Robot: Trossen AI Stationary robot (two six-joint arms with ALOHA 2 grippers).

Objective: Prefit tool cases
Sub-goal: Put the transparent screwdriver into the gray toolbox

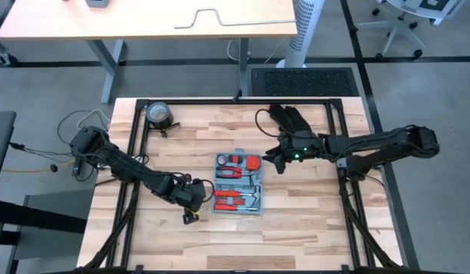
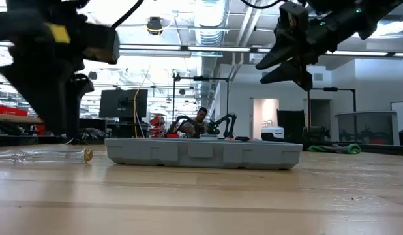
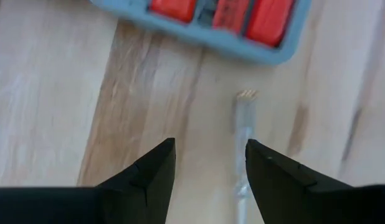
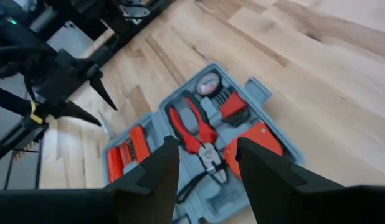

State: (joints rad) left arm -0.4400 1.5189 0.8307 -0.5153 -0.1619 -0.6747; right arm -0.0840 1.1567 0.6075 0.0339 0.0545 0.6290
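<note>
On the surface, centre: tool case [image 1: 239,183], lying open and flat on the wooden surface [image 1: 296,221], light blue with grey-blue slots.
Case contents: red-handled pliers [image 4: 195,134], other red-handled tools in the slots, a small round dial [image 4: 209,83] near one end.
Case from table height: a low grey-blue slab [image 2: 203,153] resting level on the wood.
Left gripper [image 1: 195,199]: at 9 o'clock of the case, just beside its lower half, low over the wood; jaws released, nothing between them.
Clear rod [image 3: 243,134]: thin, with a brass tip, lying on the wood just off the case's edge, next to one left finger.
Right gripper [image 1: 274,158]: at 2 o'clock of the case, raised above the surface; jaws released, apart over the pliers in its wrist view.
Black glove [image 1: 290,119]: at 1 o'clock, well apart from the case.
Round roll [image 1: 159,114]: at 11 o'clock, near the far left corner.
</note>
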